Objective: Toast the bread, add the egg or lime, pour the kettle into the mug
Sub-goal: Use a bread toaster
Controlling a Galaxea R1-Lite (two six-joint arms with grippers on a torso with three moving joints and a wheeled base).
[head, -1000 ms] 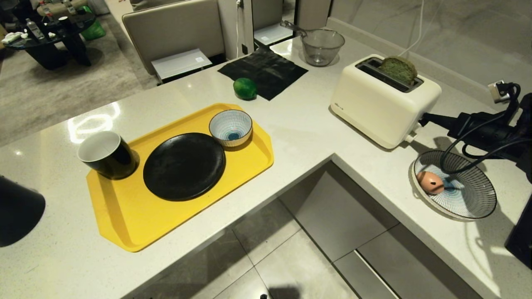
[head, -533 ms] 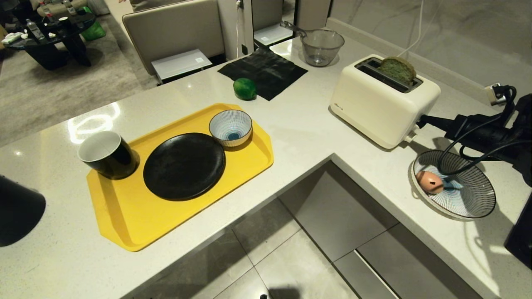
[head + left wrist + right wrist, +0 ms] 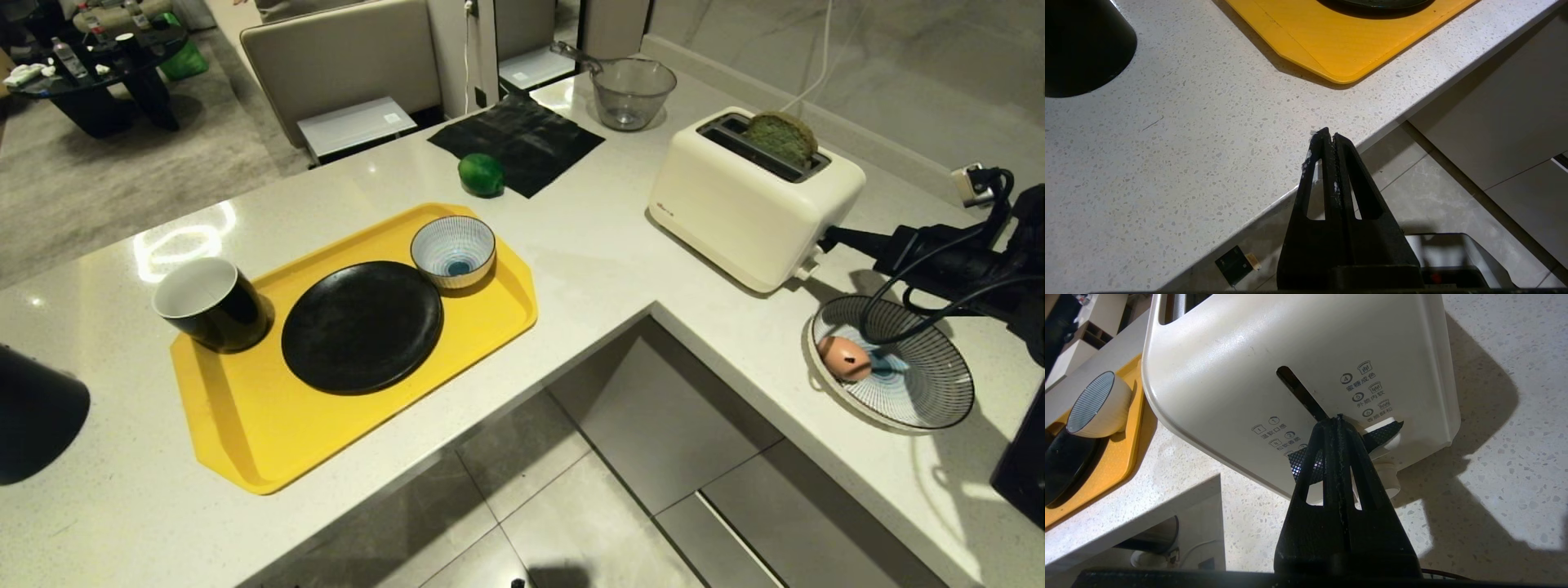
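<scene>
Our right arm (image 3: 947, 261) by the toaster (image 3: 755, 196): matte black housing throughout, with two black cables looping loose off its body and a third running up behind it. On the side away from the toaster, a black connector plugs into a small pale grey block.

Our right gripper (image 3: 1337, 420): two matte black fingers (image 3: 1323, 465), each tapering to a narrow tip, each with a triangular cut-out near its base. The inner edges are ridged and carry pale scuffs.

Our left gripper (image 3: 1329, 134): same black build, same triangular cut-outs, whitish flecks along the seam and the outer edge of one finger.
</scene>
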